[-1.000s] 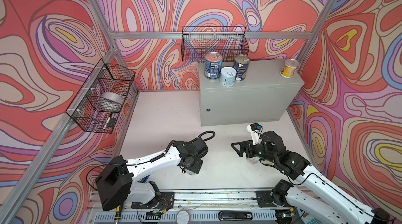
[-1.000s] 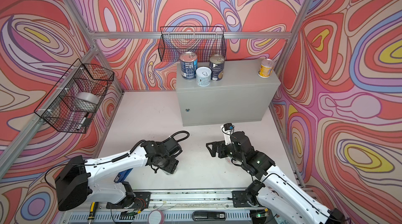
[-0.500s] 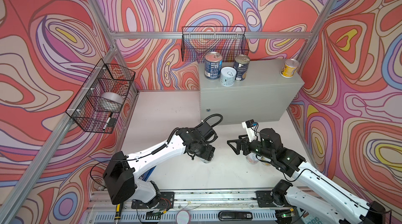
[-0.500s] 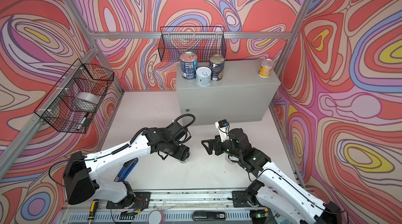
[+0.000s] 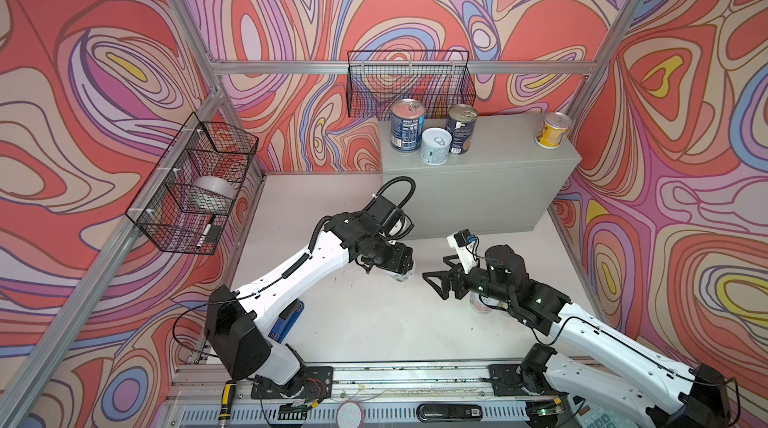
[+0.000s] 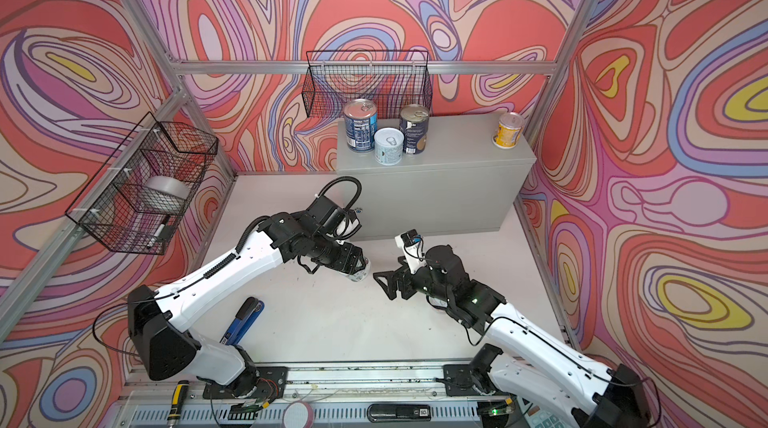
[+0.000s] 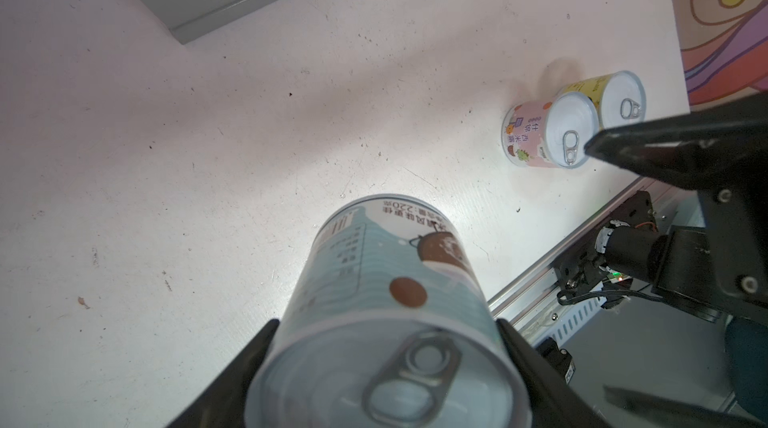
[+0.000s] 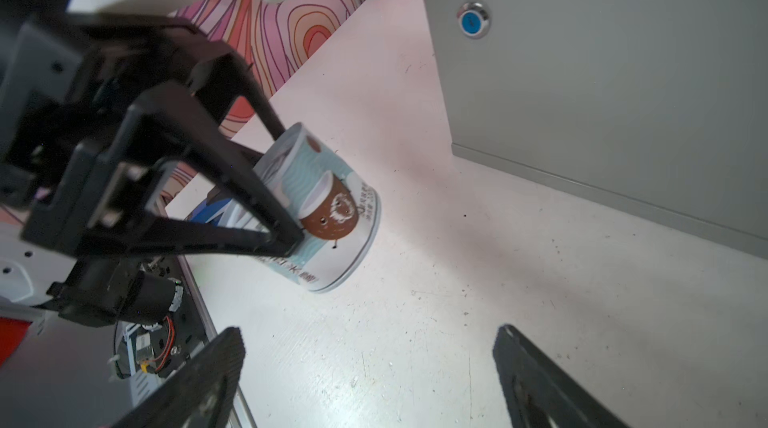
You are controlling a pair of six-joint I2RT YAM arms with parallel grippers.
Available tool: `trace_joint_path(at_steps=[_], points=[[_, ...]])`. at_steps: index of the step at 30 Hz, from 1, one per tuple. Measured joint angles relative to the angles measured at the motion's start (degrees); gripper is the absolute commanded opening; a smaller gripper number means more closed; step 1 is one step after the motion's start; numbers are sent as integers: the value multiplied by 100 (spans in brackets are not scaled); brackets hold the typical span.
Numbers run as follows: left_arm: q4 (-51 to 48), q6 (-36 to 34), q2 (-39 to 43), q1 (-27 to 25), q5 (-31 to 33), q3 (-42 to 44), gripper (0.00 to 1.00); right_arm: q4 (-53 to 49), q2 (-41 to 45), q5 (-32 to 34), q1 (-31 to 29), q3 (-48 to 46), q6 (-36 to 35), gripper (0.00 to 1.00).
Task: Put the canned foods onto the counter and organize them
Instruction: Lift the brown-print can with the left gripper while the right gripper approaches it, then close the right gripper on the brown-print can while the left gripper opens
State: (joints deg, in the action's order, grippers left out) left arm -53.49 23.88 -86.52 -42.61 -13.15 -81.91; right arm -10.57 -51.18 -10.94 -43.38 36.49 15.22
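Right gripper (image 8: pixel 368 334): jaws wide, nothing between them. Left gripper (image 7: pixel 384 342) clamped on white-teal can (image 7: pixel 386 272): tilted, coconut print, silver pull-tab lid. Pink can (image 7: pixel 528 139) and yellow floor can (image 7: pixel 582 87) stand touching beyond the left jaws, mostly hidden under the right gripper in both top views. Side basket (image 5: pixel 166 213) holds tape roll (image 5: pixel 212 193). Counter (image 5: pixel 498 151), far past both jaws, carries dark blue pair (image 5: pixel 407 126), pale blue can (image 5: pixel 435 147), yellow counter can (image 5: pixel 550 132).

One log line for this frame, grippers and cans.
left gripper: shut on white-teal pull-tab tin | right gripper: open, empty | pink tin, yellow-label tin: upright, not yet on light-grey metal counter
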Motion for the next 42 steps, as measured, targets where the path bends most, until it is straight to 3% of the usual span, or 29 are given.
trace_joint_path(at_steps=[5, 15, 27, 42], points=[[-326, -138, -105, 72, -48, -284, 42, 129, -184, 470, -750, 11, -415, 96], [-468, -162, -122, 72, -328, -400, 40, 1108, -295, 1172, -1001, -238, -1047, 96], [-525, -138, -114, 72, -660, -437, 39, 1556, -597, 918, -1003, -280, -1620, 96], [-472, -39, -96, 72, -938, -437, 37, 2116, -1054, 874, -1003, -273, -1808, 94]])
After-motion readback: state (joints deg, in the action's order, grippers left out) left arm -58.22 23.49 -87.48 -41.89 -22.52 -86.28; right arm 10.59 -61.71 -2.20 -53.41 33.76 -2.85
